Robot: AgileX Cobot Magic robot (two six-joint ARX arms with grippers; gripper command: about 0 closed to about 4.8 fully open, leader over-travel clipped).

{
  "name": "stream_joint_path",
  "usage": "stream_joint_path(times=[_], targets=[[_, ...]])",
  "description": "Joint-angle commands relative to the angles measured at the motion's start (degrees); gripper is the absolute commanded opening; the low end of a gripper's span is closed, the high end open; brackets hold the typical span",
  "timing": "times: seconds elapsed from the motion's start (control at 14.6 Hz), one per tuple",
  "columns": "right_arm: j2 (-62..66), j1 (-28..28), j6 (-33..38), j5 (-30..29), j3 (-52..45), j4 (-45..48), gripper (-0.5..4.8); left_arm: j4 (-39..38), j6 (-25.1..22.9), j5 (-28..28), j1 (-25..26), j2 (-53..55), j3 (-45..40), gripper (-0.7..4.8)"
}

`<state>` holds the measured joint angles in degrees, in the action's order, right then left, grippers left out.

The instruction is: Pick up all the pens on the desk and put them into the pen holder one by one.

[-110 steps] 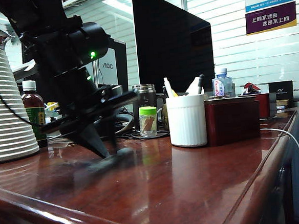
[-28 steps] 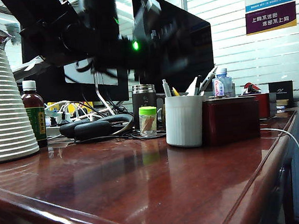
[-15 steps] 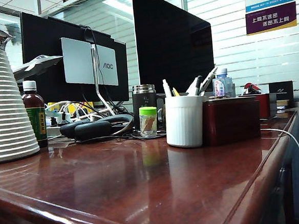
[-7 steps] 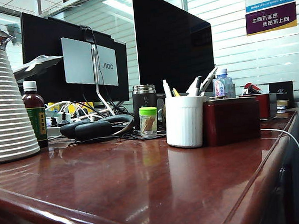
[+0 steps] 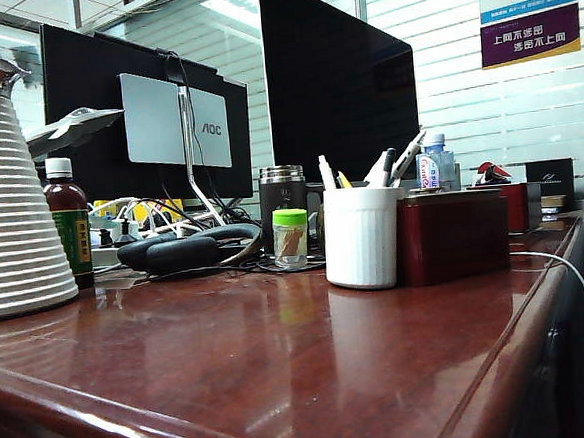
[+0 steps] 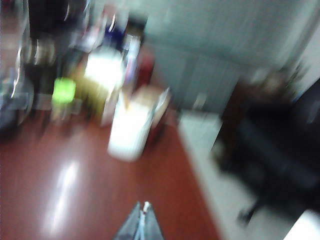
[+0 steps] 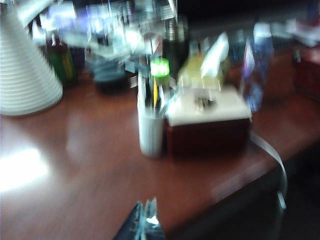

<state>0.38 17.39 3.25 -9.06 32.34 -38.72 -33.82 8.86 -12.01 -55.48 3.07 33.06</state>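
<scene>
The white ribbed pen holder (image 5: 360, 237) stands on the glossy reddish-brown desk (image 5: 282, 360), against a dark red box. Several pens stick out of it, among them a silvery one (image 5: 405, 158) leaning right and a white one (image 5: 326, 170). I see no pen lying on the desk. Neither arm shows in the exterior view. In the blurred left wrist view my left gripper (image 6: 141, 210) is shut and empty, high above the desk and back from the pen holder (image 6: 129, 134). My right gripper (image 7: 146, 210) is also shut and empty, short of the pen holder (image 7: 151, 132).
The dark red box (image 5: 451, 234) touches the holder's right side. Behind stand a dark steel tumbler (image 5: 281, 195) and a green-lidded jar (image 5: 289, 238). A white ribbed cone (image 5: 11, 209) and brown bottle (image 5: 68, 220) stand left. A white cable (image 5: 572, 280) runs over the desk's right edge.
The arm that worked on the desk and then hung above the pen holder has left the exterior view. The silvery pen now leans in the holder. Nothing on the desk has moved over the last second.
</scene>
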Motion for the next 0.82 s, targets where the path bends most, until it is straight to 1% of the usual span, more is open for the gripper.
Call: stream_joint_path(times=[0.07,0.14,0.21,0.27,0.34,0.41,0.55,0.69,0.82], targets=[[0.1,0.2,0.4,0.0,-10.6,18.3,-0.07,15.5,0.0,0.0,0.0,0.2,-11.5,-0.06],[0.1,0.2,1.8,0.0,-15.7,23.7,-0.07,21.1,-0.1,0.2,0.0,0.2,-17.3,-0.06],[0.1,0.4,3.2,-0.1,-18.4,25.2,-0.07,23.2,0.0,0.2,0.0,0.2,-20.3,-0.06],[0.1,0.4,5.6,0.0,-22.1,25.9,-0.07,24.9,-1.0,-2.8,0.1,0.2,-23.8,-0.06],[0.1,0.4,5.6,0.0,-24.4,26.1,-0.08,25.9,-1.5,-5.3,0.1,0.2,-25.8,-0.06],[0.0,0.4,5.6,0.0,-26.4,26.3,-0.07,26.7,-1.9,-7.0,0.1,0.2,-27.3,-0.06],[0.0,0.4,5.3,0.0,-31.4,30.2,-0.07,26.7,-2.9,-8.6,0.1,0.2,-28.9,-0.06],[0.4,0.3,3.0,1.6,-32.2,29.5,-0.07,26.6,-2.9,-8.7,2.2,0.2,-29.8,-0.06],[0.3,0.4,3.0,1.5,-32.2,29.7,-0.07,26.4,-2.9,-8.1,4.7,0.3,-29.8,-0.05]])
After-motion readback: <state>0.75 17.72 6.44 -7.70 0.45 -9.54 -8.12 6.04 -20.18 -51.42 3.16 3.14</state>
